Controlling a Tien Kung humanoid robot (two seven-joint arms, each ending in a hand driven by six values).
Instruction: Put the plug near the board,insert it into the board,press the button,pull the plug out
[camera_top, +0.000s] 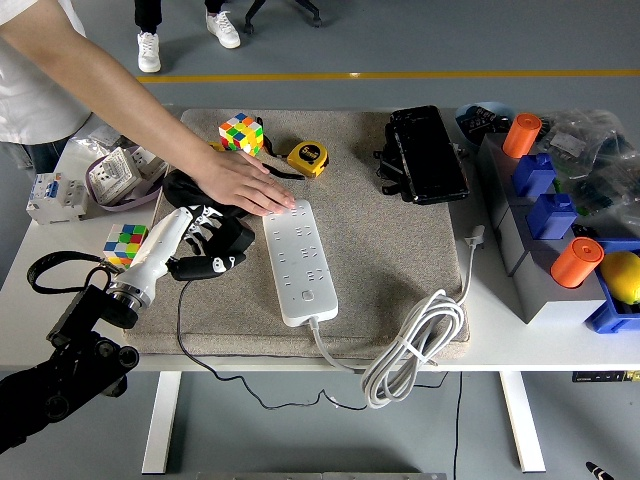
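Observation:
A white power strip (298, 258) lies lengthwise on the beige mat (390, 230), its button near the front end. A person's hand (240, 185) presses flat on the strip's far end. My left hand (212, 245) is curled around a black plug (234, 238) just left of the strip, a few centimetres from its edge. The plug's black cord (185, 330) trails down over the table's front. My right hand is out of view.
A black pouch (190, 190) lies behind my left hand. Two colour cubes (241, 132) (124, 243), a yellow tape measure (307, 157), a black case (428, 153), a coiled white cable (415, 345) and grey bins with orange cylinders (575, 262) lie on and around the mat.

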